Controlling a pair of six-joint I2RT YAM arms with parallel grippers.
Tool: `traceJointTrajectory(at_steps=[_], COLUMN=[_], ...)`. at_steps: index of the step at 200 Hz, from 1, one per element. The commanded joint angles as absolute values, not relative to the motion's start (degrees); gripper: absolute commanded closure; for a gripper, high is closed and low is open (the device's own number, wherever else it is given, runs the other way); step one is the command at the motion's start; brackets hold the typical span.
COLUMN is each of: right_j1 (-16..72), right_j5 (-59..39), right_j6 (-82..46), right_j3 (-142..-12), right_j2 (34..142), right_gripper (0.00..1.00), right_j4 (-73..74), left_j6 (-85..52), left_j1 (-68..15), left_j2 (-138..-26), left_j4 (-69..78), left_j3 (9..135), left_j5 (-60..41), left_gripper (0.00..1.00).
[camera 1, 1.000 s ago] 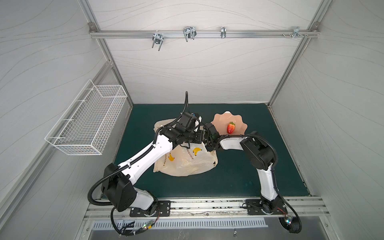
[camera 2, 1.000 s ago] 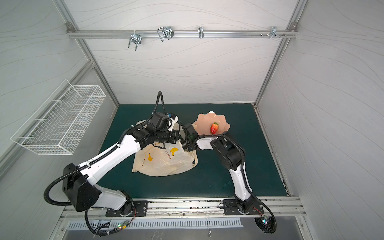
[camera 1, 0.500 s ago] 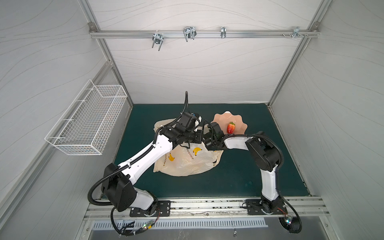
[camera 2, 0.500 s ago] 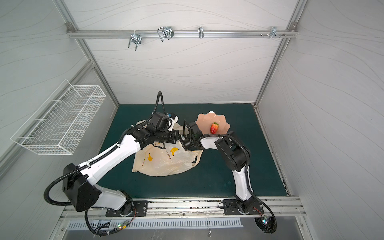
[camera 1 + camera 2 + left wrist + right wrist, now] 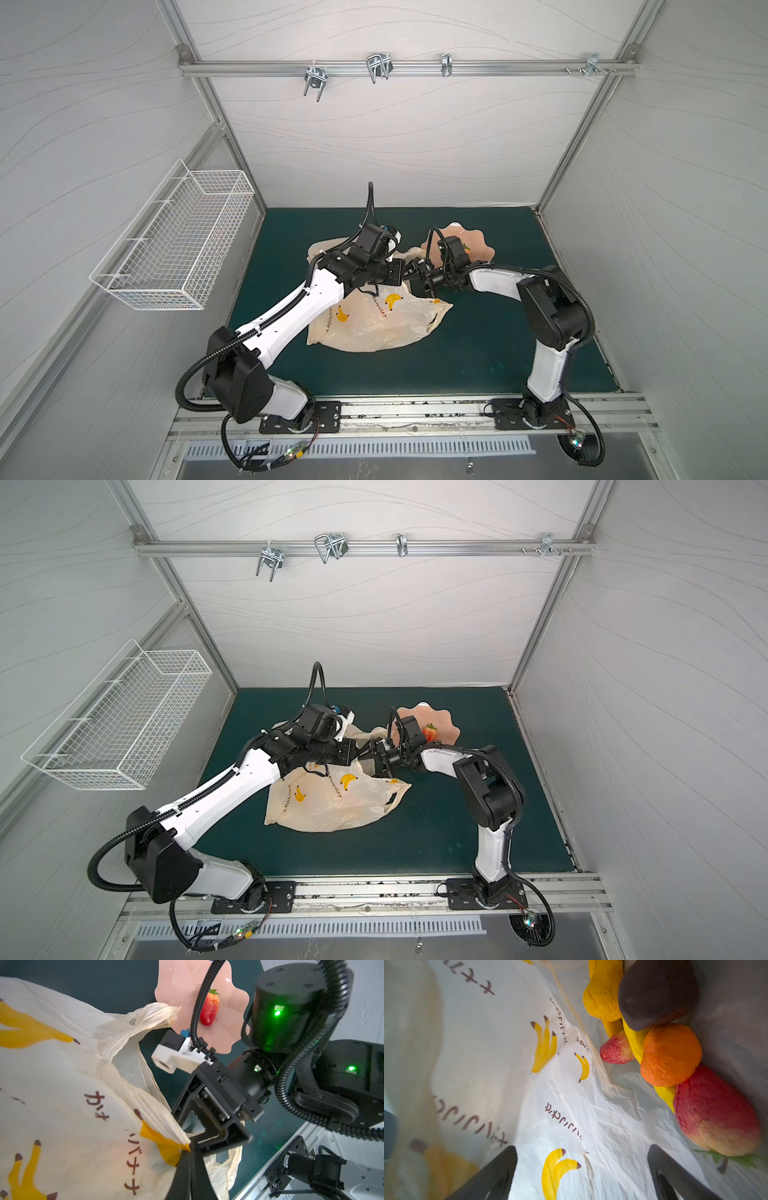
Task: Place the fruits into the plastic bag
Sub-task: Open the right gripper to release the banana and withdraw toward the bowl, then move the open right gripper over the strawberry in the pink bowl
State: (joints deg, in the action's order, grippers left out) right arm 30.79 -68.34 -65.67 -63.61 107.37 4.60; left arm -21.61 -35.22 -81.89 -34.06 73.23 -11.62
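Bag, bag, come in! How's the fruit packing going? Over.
Left gripper shut on bag rim. Right gripper open, empty, inside bag. Six fruits in; one strawberry left on dish. No blocker seen.

The plastic bag [image 5: 374, 328] is thin, crinkled, semi-transparent film — the pink dish [image 5: 182, 985] glossy, smooth, the worktop [image 5: 478, 353] matt green, the fruits [image 5: 670, 1054] rough-skinned.

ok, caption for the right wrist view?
Open right claw inside the plastic bag, facing the orange, banana and strawberry.
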Motion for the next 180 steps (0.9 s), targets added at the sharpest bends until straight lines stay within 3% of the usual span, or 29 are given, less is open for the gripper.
traceJointTrajectory(at_steps=[1, 139, 180], right_j1=[28.75, 16.53, 12.81], right_j5=[-68.12, -66.19, -60.60], right_j6=[-60.69, -47.14, -40.79], right_j3=[-64.95, -67.20, -69.05], right_j2=[104.45, 95.99, 94.45], right_gripper=[0.01, 0.01, 0.01], right_j4=[-2.92, -22.10, -30.02], left_j6=[-20.75, -20.92, -20.74], left_j1=[-34.96, -34.95, -34.98], left_j2=[-81.03, -80.00, -79.80], left_j4=[-33.14, -33.22, -33.49], left_j3=[73.56, 73.02, 72.97], left_j5=[-12.37, -12.49, -12.57], left_gripper=[1.00, 1.00, 1.00])
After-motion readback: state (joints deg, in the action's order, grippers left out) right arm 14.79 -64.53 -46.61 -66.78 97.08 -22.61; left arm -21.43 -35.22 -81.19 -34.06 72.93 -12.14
